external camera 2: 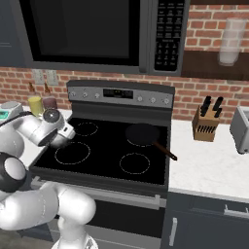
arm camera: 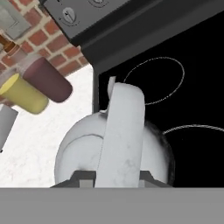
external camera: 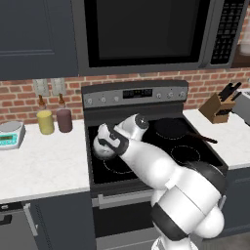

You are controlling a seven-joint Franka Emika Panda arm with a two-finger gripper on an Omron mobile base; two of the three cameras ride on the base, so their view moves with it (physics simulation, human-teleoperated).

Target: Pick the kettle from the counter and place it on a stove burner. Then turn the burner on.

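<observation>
Over the left edge of the glossy black glass cooktop (external camera 2: 112, 146), the end effector (arm camera: 118, 177) grasps the kettle (arm camera: 83, 153) by its broad pale handle (arm camera: 122, 131), a flat mottled strap that arches over the round body; the two dark finger tips sit on either side of the strap's base. The kettle is squat and rounded, grey-white with a cloudy, stone-like finish, and in the hand view it hangs across the line where the cooktop meets the counter (arm camera: 48, 131), part over white stone and part over black glass. From the left base view the kettle (external camera: 101, 145) shows at the cooktop's left rim, tucked against the arm's wrist.

Four thin pale circle outlines mark the cooktop. The widest, the stove burner (external camera 2: 72, 152), lies front left, just beside the kettle; its arc (arm camera: 197, 127) curves past the kettle's right side in the hand view. A round matte black pan (external camera 2: 142, 133) with a long dark handle covers the back right circle.

Two cylindrical jars stand together on the off-white speckled counter by the brick wall: one yellow jar (external camera: 45, 122) and one maroon jar (external camera: 64, 120). One small scale (external camera: 10, 134) sits left of them. One wooden knife block (external camera 2: 205, 125) with dark handles stands on the right counter.
</observation>
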